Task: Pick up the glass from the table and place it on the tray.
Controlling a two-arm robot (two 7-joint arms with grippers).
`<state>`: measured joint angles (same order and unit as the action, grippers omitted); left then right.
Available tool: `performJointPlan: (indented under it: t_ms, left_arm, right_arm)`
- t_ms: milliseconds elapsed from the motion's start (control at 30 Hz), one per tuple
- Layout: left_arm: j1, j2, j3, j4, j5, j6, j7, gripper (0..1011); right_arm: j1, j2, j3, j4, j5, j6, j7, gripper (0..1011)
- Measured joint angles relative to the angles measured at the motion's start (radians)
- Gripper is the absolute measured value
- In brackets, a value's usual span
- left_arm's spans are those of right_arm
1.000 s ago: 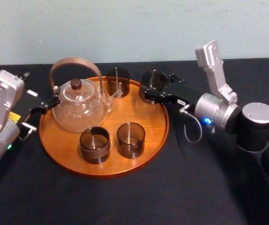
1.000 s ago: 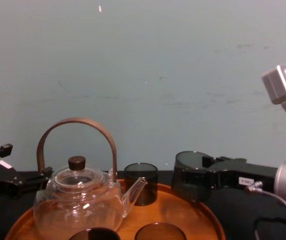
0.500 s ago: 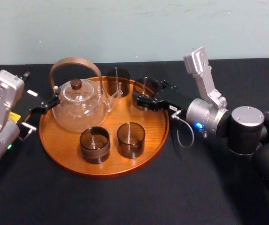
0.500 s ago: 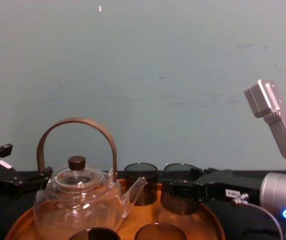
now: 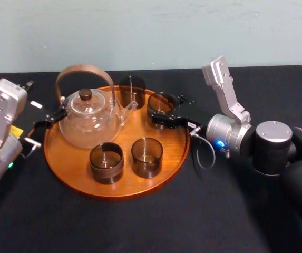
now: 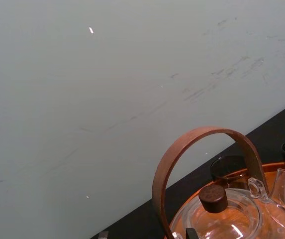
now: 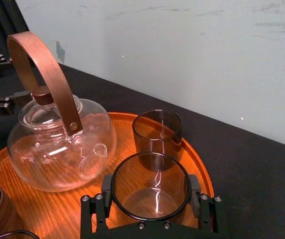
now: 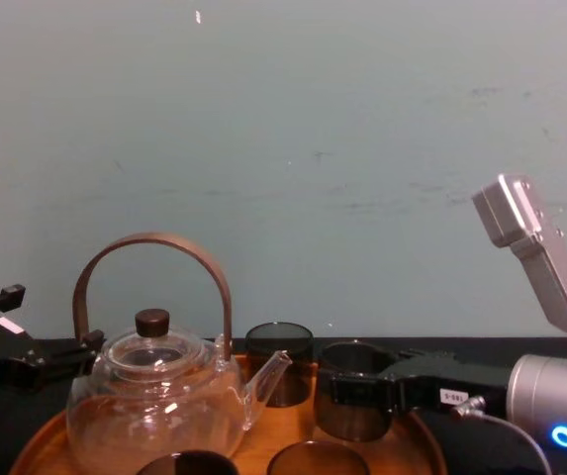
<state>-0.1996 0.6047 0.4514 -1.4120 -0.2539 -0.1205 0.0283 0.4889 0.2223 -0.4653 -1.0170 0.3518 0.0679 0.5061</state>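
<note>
The smoky dark glass (image 5: 161,107) is at the back right of the round wooden tray (image 5: 77,182), low over or on its floor. My right gripper (image 5: 163,112) is shut on the glass, reaching in across the tray's right rim from the black table (image 5: 140,226). In the right wrist view the glass (image 7: 150,185) sits between the two pads (image 7: 105,185), which press on its sides. The chest view shows the same glass (image 8: 352,404) just right of the teapot's spout. My left gripper (image 5: 49,119) is parked open at the tray's left rim.
A glass teapot (image 5: 90,120) with a brown arched handle fills the tray's left half. One more dark glass (image 5: 132,89) stands at the tray's back, close to the held one. Two others (image 5: 106,162) (image 5: 147,156) stand at its front. A pale wall rises behind the table.
My right gripper has carried the glass leftward and down, from above the tray's right rim to inside the tray. The left arm has not moved.
</note>
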Motion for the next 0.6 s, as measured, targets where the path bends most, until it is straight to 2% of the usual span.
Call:
performJointPlan:
  t_ms: [600]
  left_arm:
    - [0.000,0.000,0.000,0.000,0.000,0.000,0.000,1009]
  right_arm:
    - [0.010,-0.006,-0.009,0.030,-0.003,-0.013,0.008,905]
